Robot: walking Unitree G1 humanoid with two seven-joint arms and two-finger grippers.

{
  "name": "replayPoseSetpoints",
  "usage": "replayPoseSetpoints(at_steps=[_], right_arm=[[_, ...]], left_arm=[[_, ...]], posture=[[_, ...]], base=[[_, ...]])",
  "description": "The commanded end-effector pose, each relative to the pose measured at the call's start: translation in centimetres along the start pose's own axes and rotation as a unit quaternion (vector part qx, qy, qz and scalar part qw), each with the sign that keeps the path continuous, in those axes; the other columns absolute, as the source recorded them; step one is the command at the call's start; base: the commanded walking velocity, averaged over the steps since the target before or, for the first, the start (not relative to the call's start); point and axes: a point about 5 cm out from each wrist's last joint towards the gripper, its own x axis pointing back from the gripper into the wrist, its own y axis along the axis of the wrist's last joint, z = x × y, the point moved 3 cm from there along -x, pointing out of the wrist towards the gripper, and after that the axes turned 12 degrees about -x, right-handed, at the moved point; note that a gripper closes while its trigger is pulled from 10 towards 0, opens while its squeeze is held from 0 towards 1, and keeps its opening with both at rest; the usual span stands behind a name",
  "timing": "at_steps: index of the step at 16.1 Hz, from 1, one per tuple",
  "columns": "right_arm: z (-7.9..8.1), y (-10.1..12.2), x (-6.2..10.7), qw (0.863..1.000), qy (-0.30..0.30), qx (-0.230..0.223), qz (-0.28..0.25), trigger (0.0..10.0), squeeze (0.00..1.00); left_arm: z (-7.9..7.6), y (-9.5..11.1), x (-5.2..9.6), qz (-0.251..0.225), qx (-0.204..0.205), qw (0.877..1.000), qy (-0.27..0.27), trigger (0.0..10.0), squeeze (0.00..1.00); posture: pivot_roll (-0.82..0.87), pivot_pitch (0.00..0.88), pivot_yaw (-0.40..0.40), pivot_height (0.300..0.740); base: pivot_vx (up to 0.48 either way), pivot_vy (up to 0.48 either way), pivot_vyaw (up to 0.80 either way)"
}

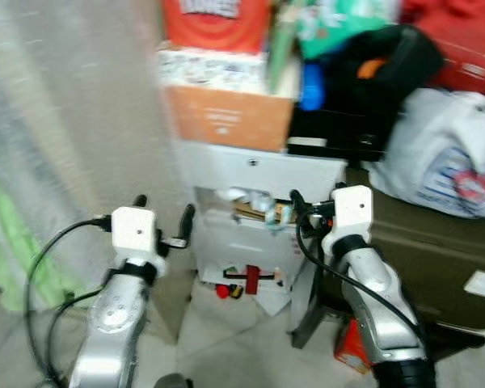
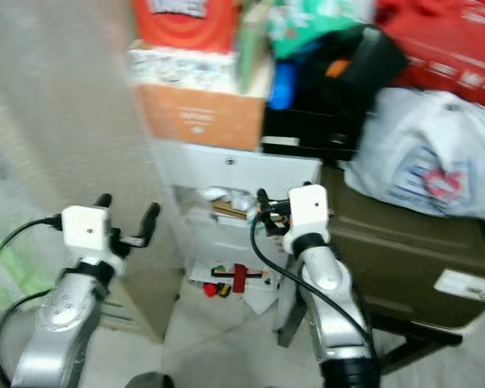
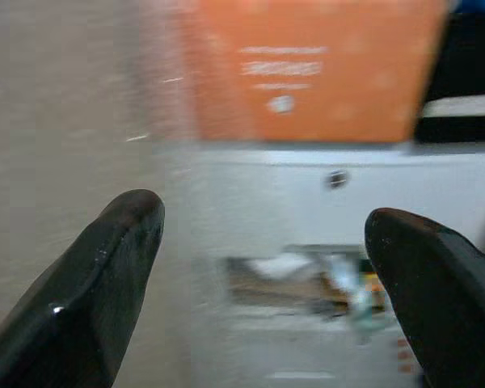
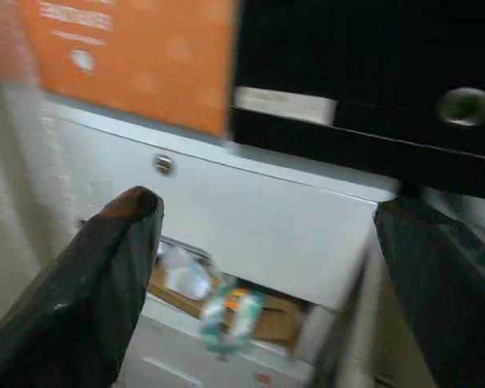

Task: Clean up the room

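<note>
Both arms are raised in front of a white cabinet [image 1: 259, 174], which stands against a pale wall; the views are somewhat blurred. The left gripper [image 1: 163, 212] hovers to the left of the cabinet, near its front, with its two black fingers spread wide and nothing between them. The right gripper [image 1: 314, 204] is held close to the cabinet's open slot [image 1: 250, 206], its fingers likewise parted and empty, as the right wrist view shows. Inside that slot lie crumpled wrappers and bits of cardboard [image 4: 226, 311], too blurred to name exactly.

On top of the cabinet sits an orange box [image 1: 226, 117], with a patterned box [image 1: 210, 66] above it and a red container [image 1: 214, 23] above that; beside the orange box is a black case [image 1: 339, 129], and a blue object [image 1: 311, 85] stands between them. To the right, a white plastic bag [image 1: 444, 153] rests on a dark olive trunk [image 1: 420, 242]. On the floor [image 1: 226, 339] at the foot of the cabinet lie papers and small red items [image 1: 242, 283], just below the slot; a green-and-white cloth [image 1: 8, 250] hangs at the far left.
</note>
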Motion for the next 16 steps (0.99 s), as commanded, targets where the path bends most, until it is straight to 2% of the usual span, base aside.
replayPoseSetpoints(at_steps=[1, 10, 13, 16], right_arm=[[0.1, 0.2, -0.3, 1.000, -0.003, -0.003, -0.001, 10.0, 0.00], [0.3, 0.1, -0.6, 1.000, 0.005, 0.000, 0.000, 10.0, 0.00], [0.3, 0.1, -0.6, 1.000, 0.003, 0.001, 0.001, 10.0, 0.00], [0.1, 0.4, -0.4, 1.000, -0.003, 0.009, -0.005, 10.0, 0.00]], left_arm=[[0.3, -0.3, 0.0, 0.006, -0.005, 1.000, -0.004, 10.0, 0.00], [0.4, -0.3, -0.2, 0.008, -0.004, 1.000, -0.004, 10.0, 0.00], [0.8, -0.3, -0.3, 0.007, -0.002, 1.000, 0.011, 10.0, 0.00], [2.1, -0.4, 0.0, 0.012, -0.004, 0.998, 0.054, 10.0, 0.00]], posture=[[-0.01, 0.000, 0.007, 0.740], [0.00, 0.000, -0.001, 0.740], [0.00, 0.000, -0.001, 0.740], [-0.01, 0.000, 0.003, 0.740]], base=[[0.000, -0.307, 0.00], [0.000, -0.287, 0.00], [0.000, 0.000, 0.00], [0.000, 0.000, 0.00]])
